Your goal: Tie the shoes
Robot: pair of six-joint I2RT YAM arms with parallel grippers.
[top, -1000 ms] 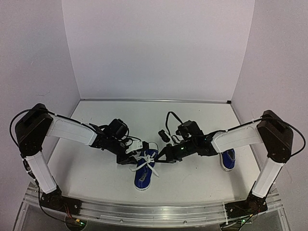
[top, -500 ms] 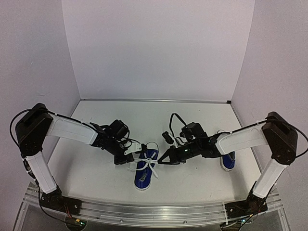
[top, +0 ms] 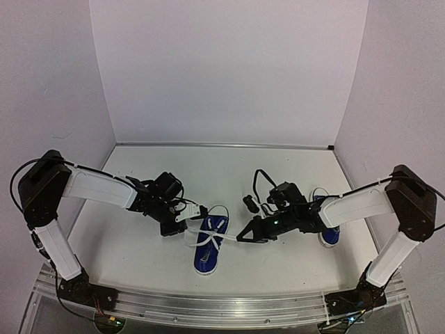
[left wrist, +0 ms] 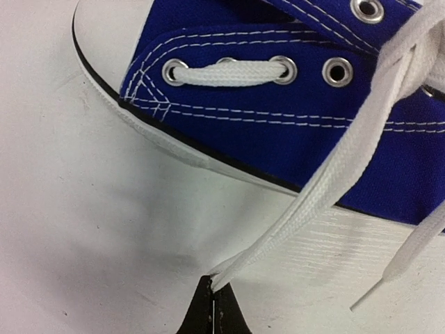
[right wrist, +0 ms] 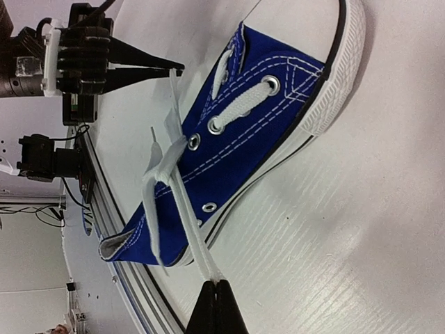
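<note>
One blue sneaker (top: pixel 208 245) with a white sole lies at the table's front centre, toe pointing away. Its white laces (top: pixel 211 234) cross in a knot over the tongue. My left gripper (top: pixel 188 231) sits just left of the shoe, shut on one doubled lace strand (left wrist: pixel 327 174) at its tips (left wrist: pixel 212 287). My right gripper (top: pixel 240 239) sits just right of the shoe, shut on the other doubled lace strand (right wrist: pixel 186 226) at its tips (right wrist: pixel 217 285). Both strands run taut from the knot (right wrist: pixel 174 146). The second sneaker (top: pixel 331 228) lies behind my right forearm, partly hidden.
White walls close in the table on the left, back and right. The metal rail (top: pixel 222 306) with both arm bases runs along the near edge. A loose lace end (left wrist: pixel 389 275) hangs down beside the shoe's sole.
Both grippers have drawn apart, left going left and right going right. The laces stretch out sideways and the crossing over the shoe has pulled tighter.
</note>
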